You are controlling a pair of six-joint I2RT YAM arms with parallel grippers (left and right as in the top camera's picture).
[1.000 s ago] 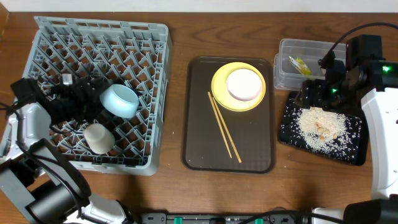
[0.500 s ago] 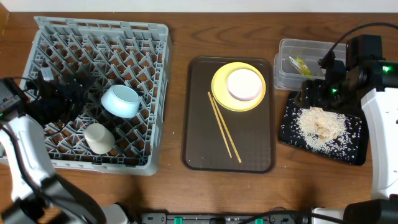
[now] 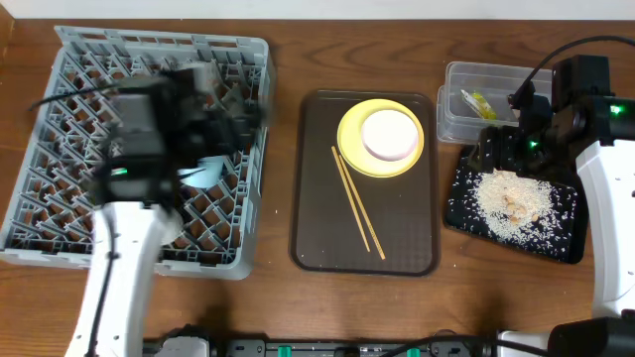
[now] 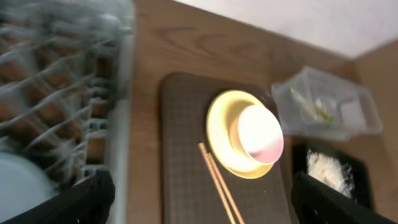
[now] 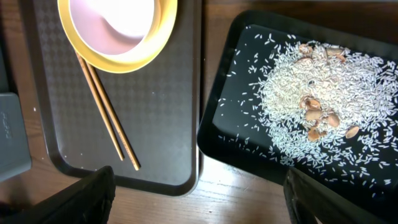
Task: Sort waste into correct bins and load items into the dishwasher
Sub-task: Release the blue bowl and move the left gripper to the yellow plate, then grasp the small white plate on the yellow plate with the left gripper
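The left hand [image 4: 206, 204] was wide and empty, and it would best pinch the rim of the round white bowl [image 4: 258, 134] gently.

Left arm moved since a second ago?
Yes. Overhead, the left arm swung right, from the dish rack's left edge to over its right half, toward the brown serving tray.

Left arm [image 3: 124, 248]: a white link is seen rising from the near edge, topped by a dark wrist block; the whole is blurred.
Left gripper [image 4: 203, 190]: the jaws are spread wide and nothing is held between them; only its dark fingertips [image 4: 87, 202] are seen, at the lower corners of the wrist view.
Right arm [image 3: 607, 188]: a white link is seen along the right edge, with a dark wrist bent inward.
Right gripper [image 5: 196, 190]: the jaws are spread wide and pointed downward; nothing is clasped.
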